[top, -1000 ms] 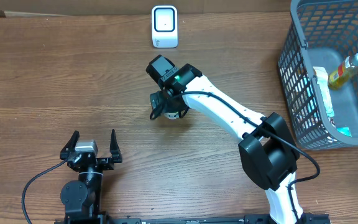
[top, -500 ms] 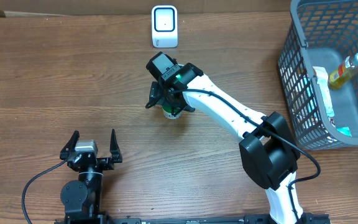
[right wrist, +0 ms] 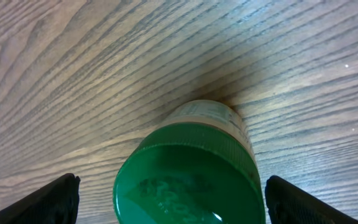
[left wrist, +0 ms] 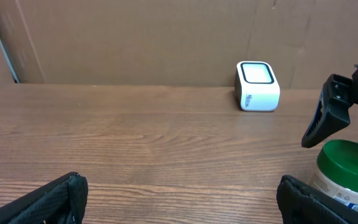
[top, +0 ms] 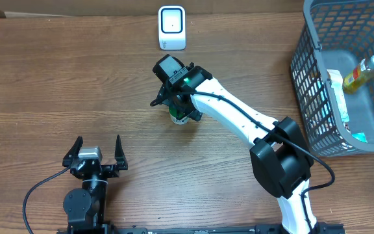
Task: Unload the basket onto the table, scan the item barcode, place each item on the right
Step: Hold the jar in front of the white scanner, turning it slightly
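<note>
My right gripper (top: 176,110) hangs right over the jar (top: 177,118), so from above I see only a small bit of it. My right wrist camera looks down on its green lid (right wrist: 188,180), and the picture's bottom edge cuts the lid off. The label's words are too small to read, and I cannot find the barcode. My right jaws are spread wide, one on each side of the jar, not touching it. My left gripper (top: 98,144) is well apart, jaws spread wide too, holding nothing.

The table (top: 57,78) is brown wood, with brown cardboard (left wrist: 135,37) behind it. The jar stands upright near the table's middle, lid up, its long way going up and down. The white scanner (top: 172,27) sits at the far edge, apart from the jar.
</note>
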`<state>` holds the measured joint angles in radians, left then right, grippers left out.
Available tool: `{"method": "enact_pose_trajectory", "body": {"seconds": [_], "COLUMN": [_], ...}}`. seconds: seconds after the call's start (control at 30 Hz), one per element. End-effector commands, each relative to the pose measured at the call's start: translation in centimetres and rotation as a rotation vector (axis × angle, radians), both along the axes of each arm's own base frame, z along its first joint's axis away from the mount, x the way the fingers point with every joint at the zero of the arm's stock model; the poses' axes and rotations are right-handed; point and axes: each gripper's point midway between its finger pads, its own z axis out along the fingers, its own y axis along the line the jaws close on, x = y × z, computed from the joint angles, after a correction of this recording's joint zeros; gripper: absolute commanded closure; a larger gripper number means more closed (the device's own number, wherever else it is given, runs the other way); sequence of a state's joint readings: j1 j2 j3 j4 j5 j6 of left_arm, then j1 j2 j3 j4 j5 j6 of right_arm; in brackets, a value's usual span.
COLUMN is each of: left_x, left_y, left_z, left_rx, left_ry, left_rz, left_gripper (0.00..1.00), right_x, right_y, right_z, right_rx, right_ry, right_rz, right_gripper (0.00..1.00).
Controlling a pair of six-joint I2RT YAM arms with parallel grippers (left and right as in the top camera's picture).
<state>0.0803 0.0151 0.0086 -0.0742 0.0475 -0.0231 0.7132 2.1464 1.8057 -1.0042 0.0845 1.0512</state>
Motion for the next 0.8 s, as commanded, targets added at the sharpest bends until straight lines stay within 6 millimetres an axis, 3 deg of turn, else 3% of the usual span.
{"method": "enact_pose_trajectory", "body": {"seconds": [0.0,0.2,0.77], "left_x": [-0.04,-0.04,-0.04], "left_y": [0.21,0.21,0.21], "left_z": [0.01,0.01,0.01], "left_rx": [0.002,0.002,0.002], "left_ry": [-0.005,-0.005,-0.005], "left_rz": [0.01,0.01,0.01], "left_gripper": [0.0,0.01,0.01], "right_x": [-0.01,-0.2,-0.04], "right_y": [-0.49,-0.67,-1.33], "right_z": [-0.25,-0.32,-0.33], "right_rx": [-0.015,-0.023,-0.058], "right_ry": [0.0,0.008,-0.006], "right_rz": [-0.031,-0.031,-0.033], "right_gripper": [0.09,0.16,0.18]}}
